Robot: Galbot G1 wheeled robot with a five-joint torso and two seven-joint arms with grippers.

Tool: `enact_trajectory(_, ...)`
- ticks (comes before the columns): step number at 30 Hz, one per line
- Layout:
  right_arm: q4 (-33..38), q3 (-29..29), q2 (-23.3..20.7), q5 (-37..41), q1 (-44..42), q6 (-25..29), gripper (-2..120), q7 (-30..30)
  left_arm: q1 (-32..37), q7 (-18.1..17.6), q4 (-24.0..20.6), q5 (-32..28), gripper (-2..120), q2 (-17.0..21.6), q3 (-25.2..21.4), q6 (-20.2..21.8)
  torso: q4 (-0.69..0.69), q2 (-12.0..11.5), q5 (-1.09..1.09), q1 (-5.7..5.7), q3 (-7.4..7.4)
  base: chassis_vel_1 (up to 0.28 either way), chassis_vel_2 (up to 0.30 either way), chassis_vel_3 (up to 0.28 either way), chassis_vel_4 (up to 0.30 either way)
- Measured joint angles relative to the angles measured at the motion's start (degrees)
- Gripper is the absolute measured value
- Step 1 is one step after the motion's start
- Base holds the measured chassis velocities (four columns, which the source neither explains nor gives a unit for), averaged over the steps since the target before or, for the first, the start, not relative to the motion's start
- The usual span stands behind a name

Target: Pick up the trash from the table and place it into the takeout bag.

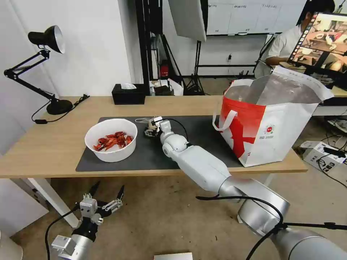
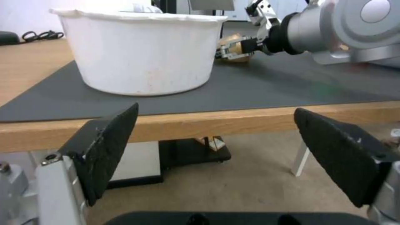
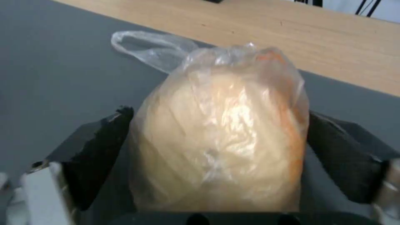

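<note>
I have the right claw (image 3: 217,156) low on the dark mat (image 1: 202,126), its pads on either side of the small clear bag with a beige lump (image 3: 221,137), pinching it or about to; the bag rests on the mat, loop handle trailing away. The white bowl (image 1: 111,139), holding red crayfish shells (image 1: 112,140), sits beside it. The takeout bag (image 1: 269,122) stands open on the counter (image 1: 43,144) at my right, foil lining showing. My left claw (image 1: 107,193) waits spread below the counter edge.
</note>
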Motion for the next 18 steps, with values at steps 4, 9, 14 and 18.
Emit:
enact_trajectory(4, -0.01, 0.07, 0.12, 0.08, -0.12, -0.48, 85, 0.29, 0.21, 0.01, -0.12, 0.0, 100, -0.03, -0.11, -0.03, 0.0, 0.0, 0.0, 0.0, 0.0, 0.0, 0.0, 0.0, 0.0)
enact_trajectory(9, 0.16, 0.12, 0.18, 0.17, -0.42, -0.68, 65, 0.41, 0.52, 0.01, -0.18, 0.01, 100, -0.03, -0.43, -0.24, 0.0, 0.0, 0.0, 0.0, 0.0, 0.0, 0.0, 0.0, 0.0)
enact_trajectory(14, 1.35, 0.16, -0.01, 0.35, -1.1, -0.69, 48, 1.08, 0.84, 0.03, -0.29, 0.01, 100, 0.04, -0.78, -0.62, 0.0, 0.0, 0.0, 0.0, 0.0, 0.0, 0.0, 0.0, 0.0)
enact_trajectory(18, 4.75, 0.15, -1.4, 0.36, -2.18, 0.82, 34, 2.49, 0.88, 0.06, -0.41, 0.03, 100, 0.01, -0.62, -0.69, 0.01, 0.0, 0.0, 0.0, 0.0, 0.0, 0.0, 0.0, 0.0)
